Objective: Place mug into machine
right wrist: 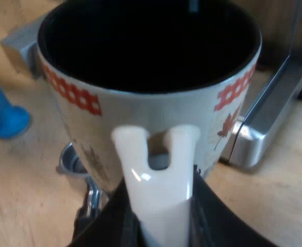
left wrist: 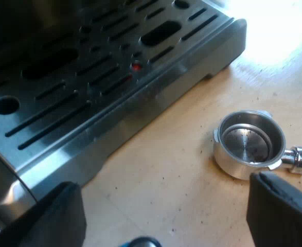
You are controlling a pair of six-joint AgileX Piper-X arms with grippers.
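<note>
My right gripper [right wrist: 158, 221] is shut on the white handle of a mug [right wrist: 151, 98]. The mug is white with a red check band, leaf prints and a dark inside, and it hangs upright above the wooden table, close to the espresso machine's metal corner [right wrist: 266, 128]. The metal holder's basket [right wrist: 71, 162] lies on the table under the mug. My left gripper [left wrist: 163, 216] is open, its black fingers [left wrist: 279, 206] wide apart over the table beside the machine's slotted drip tray [left wrist: 89, 87]. The metal holder [left wrist: 249, 145] lies loose near one finger, its basket bare.
A blue tamper [right wrist: 4, 113] stands on the wooden table beyond the mug. A small red part shows through a hole in the drip tray [left wrist: 136, 66]. Bright sunlight falls on the table past the tray's corner [left wrist: 274, 31].
</note>
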